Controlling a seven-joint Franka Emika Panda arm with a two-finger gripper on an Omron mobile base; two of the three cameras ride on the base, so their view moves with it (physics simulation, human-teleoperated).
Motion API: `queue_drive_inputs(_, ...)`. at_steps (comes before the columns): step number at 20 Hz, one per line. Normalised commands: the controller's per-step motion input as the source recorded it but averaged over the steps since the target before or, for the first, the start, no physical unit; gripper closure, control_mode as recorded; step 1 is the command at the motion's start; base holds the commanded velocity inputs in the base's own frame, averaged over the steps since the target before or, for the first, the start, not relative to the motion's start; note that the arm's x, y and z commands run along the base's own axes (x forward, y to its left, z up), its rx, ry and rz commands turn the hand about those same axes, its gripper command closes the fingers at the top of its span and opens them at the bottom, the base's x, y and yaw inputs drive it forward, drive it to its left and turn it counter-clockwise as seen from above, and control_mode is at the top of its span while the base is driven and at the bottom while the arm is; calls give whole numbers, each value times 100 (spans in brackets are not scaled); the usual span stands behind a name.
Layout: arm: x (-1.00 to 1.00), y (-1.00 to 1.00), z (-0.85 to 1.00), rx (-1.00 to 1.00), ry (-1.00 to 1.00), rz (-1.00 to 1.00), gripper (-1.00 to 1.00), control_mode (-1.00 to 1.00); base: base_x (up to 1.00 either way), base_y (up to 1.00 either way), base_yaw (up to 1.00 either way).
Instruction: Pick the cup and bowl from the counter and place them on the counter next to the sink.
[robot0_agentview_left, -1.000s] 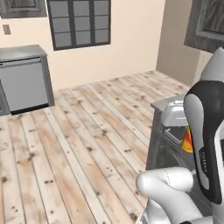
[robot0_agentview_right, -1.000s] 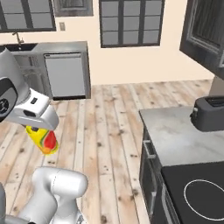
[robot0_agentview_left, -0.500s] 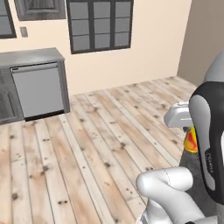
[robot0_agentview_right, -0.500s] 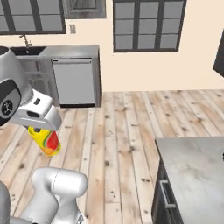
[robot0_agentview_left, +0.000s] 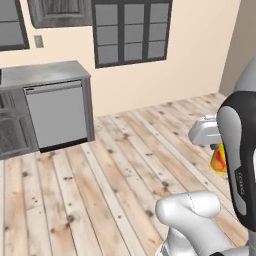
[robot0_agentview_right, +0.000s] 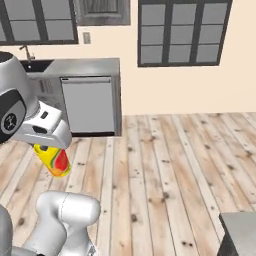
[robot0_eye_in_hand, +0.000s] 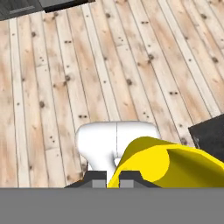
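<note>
You have the cup (robot0_agentview_right: 53, 160) hanging just under the hand, and the gripper (robot0_eye_in_hand: 113, 176) is pinched almost fully together on its rim, so the yellow tumbler with its red-orange mark goes wherever the hand goes. In the right base view the cup hangs tilted below the white hand, its long axis slanting down and toward the right of that picture; in the left base view a sliver of it (robot0_agentview_left: 218, 159) peeks out beside the dark forearm. From the hand camera its yellow wall (robot0_eye_in_hand: 166, 164) sits right against the finger tips, spreading off to the right of that view. What matters for your next move is where the sink (robot0_agentview_right: 31, 65) lies from the cup: it sits far off, at the back left of the right base view, a dark recess in the counter (robot0_agentview_right: 82, 66) with a slim faucet (robot0_agentview_right: 25, 51) above it, across open wooden floor (robot0_agentview_right: 165, 165). The dishwasher front (robot0_agentview_right: 90, 105) stands below that counter's bare stretch, beside the sink, which I judge to be your set-down spot. The base looks well short of it, so expect to drive before you reach
</note>
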Motion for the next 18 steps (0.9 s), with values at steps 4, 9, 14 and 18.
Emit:
queue_drive_inputs(4, 0, 0, 0, 0, 0, 0, 100, 100, 77, 96, 0)
queue_drive_inputs(9, 0, 0, 0, 0, 0, 0, 100, 100, 67, 100, 0)
queue_drive_inputs(14, 0, 0, 0, 0, 0, 0, 100, 100, 97, 86, 0)
queue_drive_inputs(18, 0, 0, 0, 0, 0, 0, 100, 100, 96, 87, 0)
